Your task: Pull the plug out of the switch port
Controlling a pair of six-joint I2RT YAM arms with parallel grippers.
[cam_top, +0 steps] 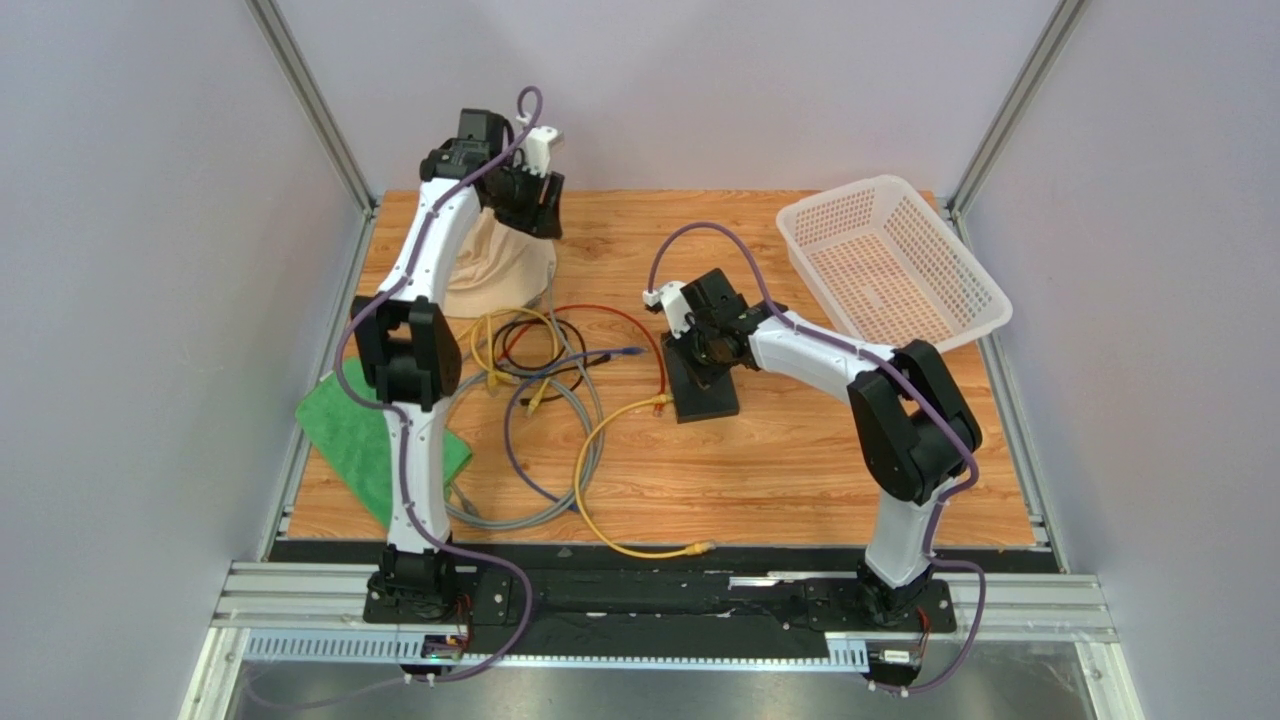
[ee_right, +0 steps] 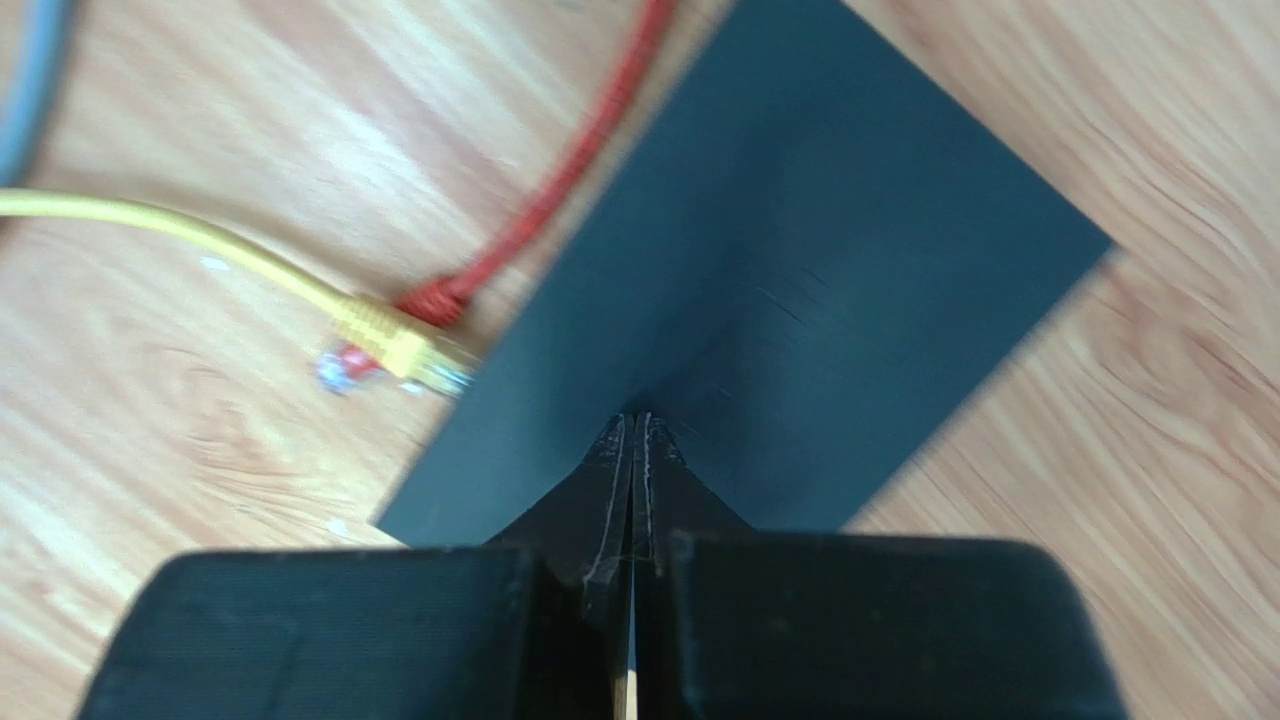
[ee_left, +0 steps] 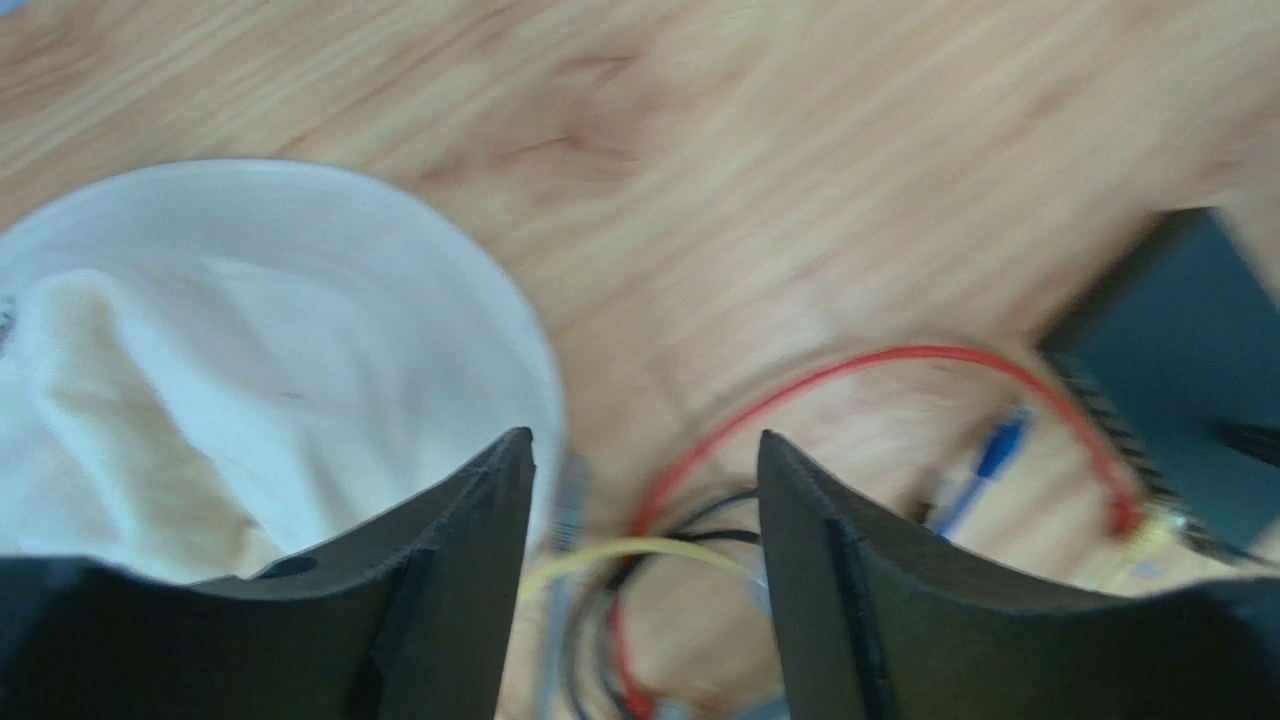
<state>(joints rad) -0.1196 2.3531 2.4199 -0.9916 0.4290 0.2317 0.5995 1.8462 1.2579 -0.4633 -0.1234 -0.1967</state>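
Pale grey walls (cam_top: 135, 225), aluminium corner posts (cam_top: 319, 113), wood-grain tabletop (cam_top: 781, 465).

My top view is bright and even, lit softly from above. My arms throw only faint, short shadows on the table (cam_top: 812, 465), and everything there is sharp. My left wrist view is blurred throughout: the red cable (ee_left: 902, 360) smears, the switch (ee_left: 1187, 345) is soft at the right edge, the cloth hat nearly washes out, and my left fingers (ee_left: 451, 600) are dark, unfocused slabs. In my right wrist view the wood grain and yellow plug (ee_right: 394, 342) are smeared, and my right fingers (ee_right: 601, 495) show almost no detail.
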